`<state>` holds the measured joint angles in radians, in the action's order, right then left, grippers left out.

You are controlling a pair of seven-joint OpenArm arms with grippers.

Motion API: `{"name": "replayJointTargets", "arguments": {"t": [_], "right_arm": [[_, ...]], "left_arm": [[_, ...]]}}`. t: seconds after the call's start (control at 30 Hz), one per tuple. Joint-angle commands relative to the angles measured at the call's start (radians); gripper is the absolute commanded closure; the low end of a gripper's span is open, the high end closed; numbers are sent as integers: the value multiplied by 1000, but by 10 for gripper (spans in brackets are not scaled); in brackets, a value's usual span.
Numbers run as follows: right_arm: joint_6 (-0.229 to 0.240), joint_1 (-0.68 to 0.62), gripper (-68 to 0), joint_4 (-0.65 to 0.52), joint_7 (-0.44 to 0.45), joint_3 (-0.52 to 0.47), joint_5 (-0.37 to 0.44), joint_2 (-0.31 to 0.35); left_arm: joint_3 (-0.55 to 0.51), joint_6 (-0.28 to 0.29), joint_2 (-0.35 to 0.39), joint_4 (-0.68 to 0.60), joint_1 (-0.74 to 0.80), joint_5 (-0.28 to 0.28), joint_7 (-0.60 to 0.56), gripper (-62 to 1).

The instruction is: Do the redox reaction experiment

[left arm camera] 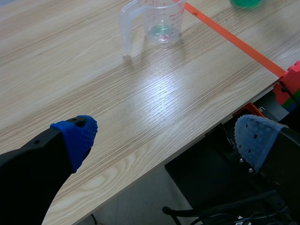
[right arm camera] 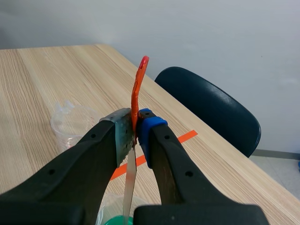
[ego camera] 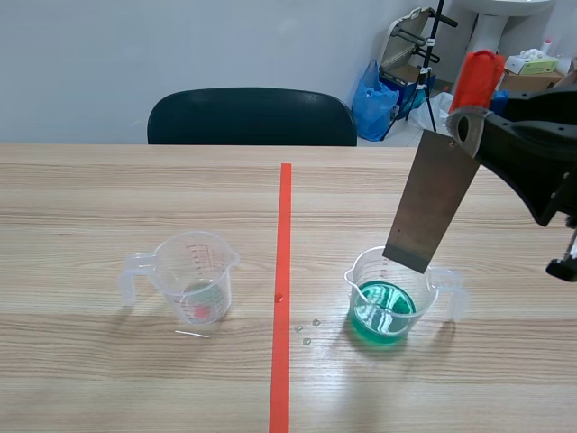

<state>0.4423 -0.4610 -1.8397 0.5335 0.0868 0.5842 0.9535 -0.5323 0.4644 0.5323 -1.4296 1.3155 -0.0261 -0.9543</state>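
A clear beaker [ego camera: 389, 298] of green liquid [ego camera: 383, 312] stands right of the tape line. My right gripper [ego camera: 471, 126] is shut on a grey metal scraper [ego camera: 431, 200] with an orange-red handle [ego camera: 475, 78], held above that beaker with the blade's lower edge at its rim. In the right wrist view the scraper [right arm camera: 131, 173] is pinched between the gripper's fingers [right arm camera: 135, 129], its blade pointing down at the green liquid [right arm camera: 112, 220]. A second clear beaker [ego camera: 193, 276], nearly empty, stands left of the line. My left gripper [left arm camera: 164, 136] is open over the table's near edge, far from this beaker [left arm camera: 157, 21].
An orange-red tape line [ego camera: 283, 289] divides the wooden table [ego camera: 90, 198]. A few droplets [ego camera: 306, 329] lie near the green beaker. A dark chair [ego camera: 252, 117] stands behind the far edge. Bags and boxes [ego camera: 379, 99] sit on the floor at the back right.
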Motion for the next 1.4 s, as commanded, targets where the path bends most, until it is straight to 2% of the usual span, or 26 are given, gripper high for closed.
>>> {"name": "replayJointTargets", "arguments": {"t": [0.0,0.83,0.97,1.07,1.17,1.33,1.37], "right_arm": [[-4,6,-20,-18,15,-16,15,7],[-4,6,-20,-18,15,-16,15,7],[-4,6,-20,-18,15,-16,15,7],[-3,6,-20,-18,15,-16,15,7],[-3,6,-20,-18,15,-16,15,5],[-3,6,-20,-18,15,-16,15,4],[-3,6,-20,-18,15,-16,15,4]], "left_arm": [[-1,1,-3,-11,1,-6,-14,-623],[-1,1,-3,-11,1,-8,-23,-623],[-1,-2,-2,-12,1,-42,-27,-623],[-1,-3,0,-11,1,-44,-28,-622],[-1,-2,13,-11,1,-44,-21,-524],[6,6,75,-11,-76,-44,11,-248],[8,21,91,-11,-99,-44,24,-188]]}}
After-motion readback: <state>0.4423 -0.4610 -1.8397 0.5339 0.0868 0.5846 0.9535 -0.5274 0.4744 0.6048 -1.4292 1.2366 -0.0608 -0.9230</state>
